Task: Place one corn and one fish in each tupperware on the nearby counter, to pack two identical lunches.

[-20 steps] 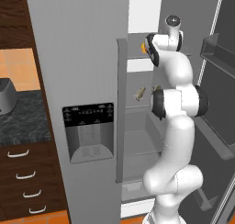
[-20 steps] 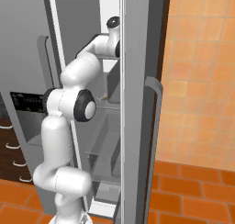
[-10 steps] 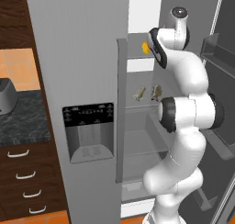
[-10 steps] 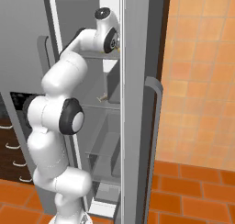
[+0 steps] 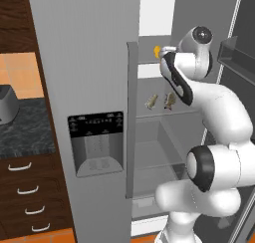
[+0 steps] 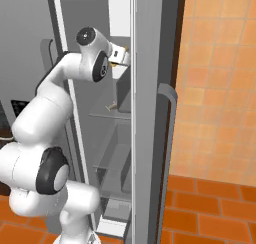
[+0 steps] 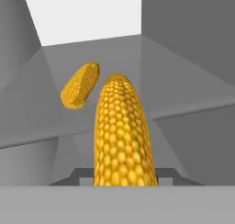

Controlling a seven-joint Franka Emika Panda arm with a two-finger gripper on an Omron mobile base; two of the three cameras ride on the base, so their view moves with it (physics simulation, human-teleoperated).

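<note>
Yellow pebbled corn cob (image 7: pixel 121 136) sits clamped in the gripper (image 7: pixel 123 176); a stubby twin (image 7: pixel 80 86) lies beyond.

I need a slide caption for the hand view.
Gripper shut on a bright-yellow corn cob inside the grey fridge, a second cob lying beyond.
</note>
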